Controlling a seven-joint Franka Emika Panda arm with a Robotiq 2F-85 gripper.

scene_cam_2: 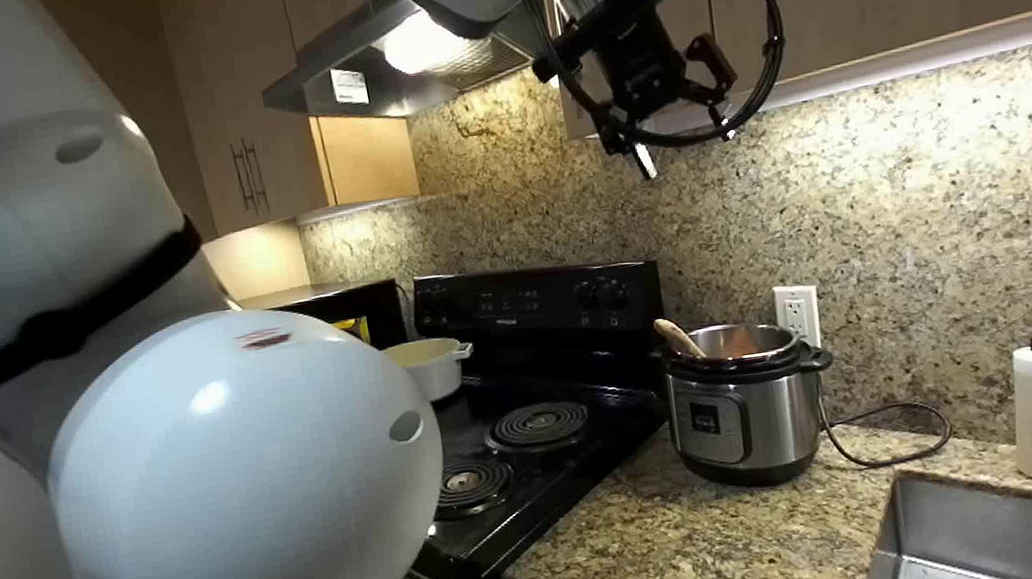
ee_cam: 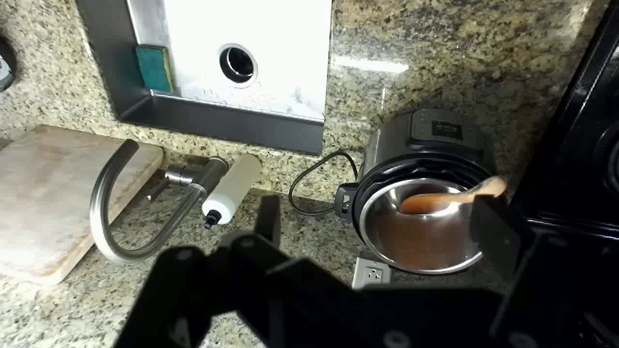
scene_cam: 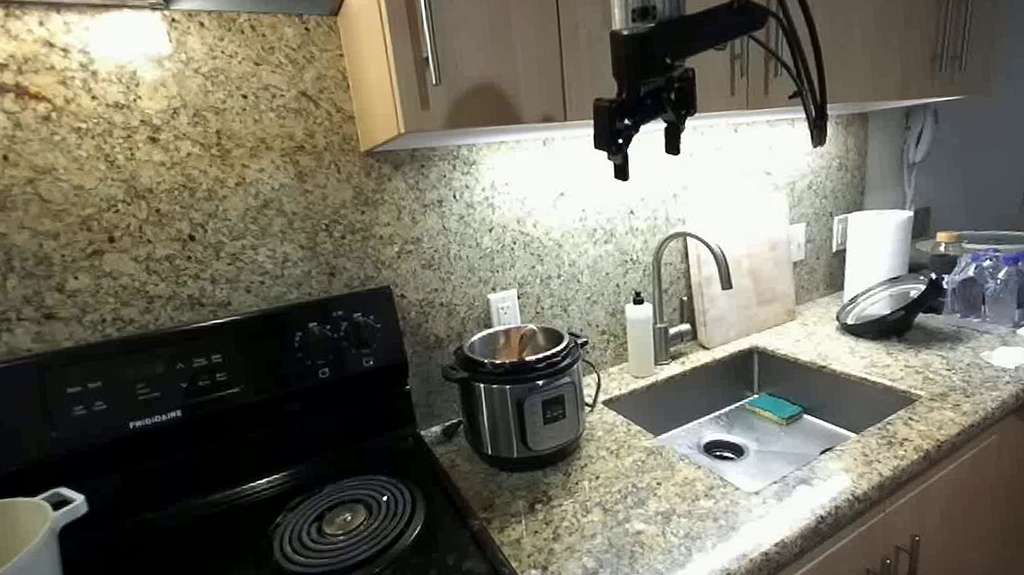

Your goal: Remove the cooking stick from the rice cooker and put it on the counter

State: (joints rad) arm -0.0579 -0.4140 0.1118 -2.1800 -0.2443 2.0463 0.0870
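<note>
Well below-left of your jaws in an exterior view sits the black coil-burner stove [scene_cam: 220, 554]. Nearer them, your cylindrical stainless-steel rice cooker [scene_cam: 504, 409] stands on the speckled beige-brown granite tabletop [scene_cam: 588, 522], the light brown wooden cooking stick [scene_cam_2: 679, 338] inside, leaning over its rim. Your jaws hang spread; below-right lies the steel sink [scene_cam: 786, 449].

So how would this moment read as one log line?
gripper: open, empty; wooden cooking stick: leaning in rice cooker; placing on granite counter: not yet done

Arm [scene_cam_2: 243, 469] is rounded, wht, w/ reddish mark [scene_cam_2: 266, 341], blk strap [scene_cam_2: 58, 334], looped blk cables [scene_cam_2: 773, 11] & blk tool [scene_cam: 647, 159].
</note>
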